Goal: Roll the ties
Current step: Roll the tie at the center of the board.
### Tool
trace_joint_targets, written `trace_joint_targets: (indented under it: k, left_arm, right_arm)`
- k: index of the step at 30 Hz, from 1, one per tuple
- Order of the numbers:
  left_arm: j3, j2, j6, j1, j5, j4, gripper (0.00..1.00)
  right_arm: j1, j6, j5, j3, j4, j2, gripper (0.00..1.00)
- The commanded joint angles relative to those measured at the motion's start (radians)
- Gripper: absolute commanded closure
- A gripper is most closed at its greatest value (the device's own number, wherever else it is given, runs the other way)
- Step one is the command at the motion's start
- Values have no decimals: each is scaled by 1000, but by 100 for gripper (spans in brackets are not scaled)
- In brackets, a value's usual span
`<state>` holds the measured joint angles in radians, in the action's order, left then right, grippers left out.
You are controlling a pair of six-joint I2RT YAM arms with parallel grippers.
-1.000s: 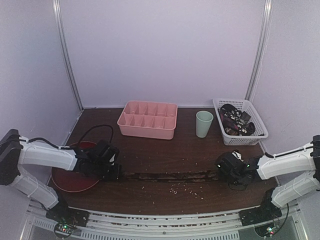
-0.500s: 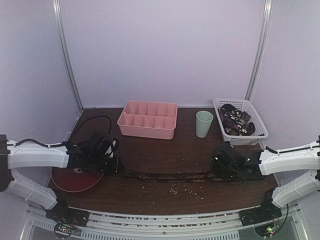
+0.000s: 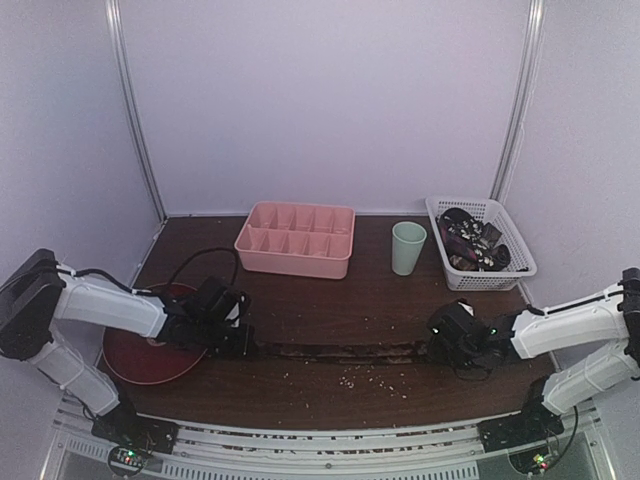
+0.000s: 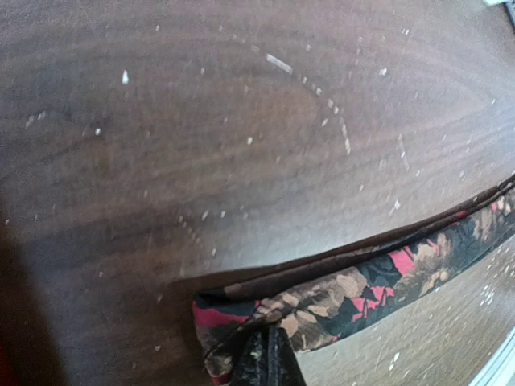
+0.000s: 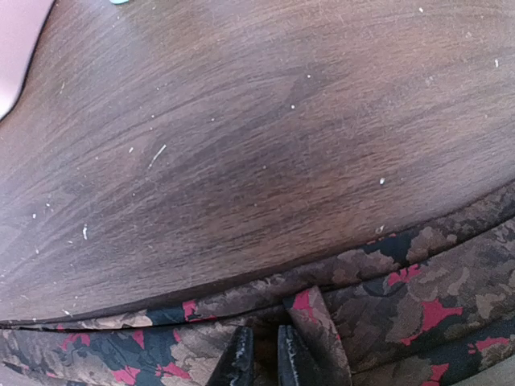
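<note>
Patterned tie [image 3: 335, 351] stretched on the desk [image 3: 330, 300], nearer than the pink tray [image 3: 295, 240].
The left claw [image 3: 238, 340], near-left of the tray, is clamped tight on the tie's end; the right claw [image 3: 436, 345], near-right of it, is at the tie partway along, fingers parted. More ties [image 3: 470, 243] lie in the basket [image 3: 487, 282] right of the tray.

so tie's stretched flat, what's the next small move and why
Probably the left gripper folds its pinched end over toward the right to start the coil: the tie lies straight and unrolled on the table, the right gripper open partway along it.
</note>
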<state>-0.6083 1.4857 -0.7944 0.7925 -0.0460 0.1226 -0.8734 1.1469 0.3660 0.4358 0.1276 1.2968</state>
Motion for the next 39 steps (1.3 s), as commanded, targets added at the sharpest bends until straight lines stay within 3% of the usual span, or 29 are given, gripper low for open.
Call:
trace_joint_targets:
  k: [1, 5, 10, 15, 18, 22, 30, 39]
  left_arm:
    - [70, 28, -34, -10, 5, 1, 100]
    - [7, -67, -16, -10, 35, 88, 100]
    - [-73, -146, 29, -33, 115, 203, 87]
    - [-52, -138, 72, -73, 66, 159, 84]
    - [-41, -121, 79, -77, 24, 114, 81]
    - [-24, -97, 76, -80, -27, 62, 76]
    - [-17, -63, 85, -88, -23, 51, 73]
    - [-11, -8, 95, -96, -20, 27, 74]
  right_arm:
    - [20, 21, 8, -55, 25, -6, 86]
    - [20, -8, 5, -30, 37, -23, 86]
    - [11, -80, -31, 38, 46, -63, 83]
    - [-35, -130, -77, 84, -21, -80, 81]
    - [-66, -147, -123, 109, -115, -45, 85]
    - [-105, -161, -191, 176, -248, 70, 100]
    - [-177, -193, -314, 423, -456, 378, 100]
    - [-229, -194, -438, 693, -552, 691, 100]
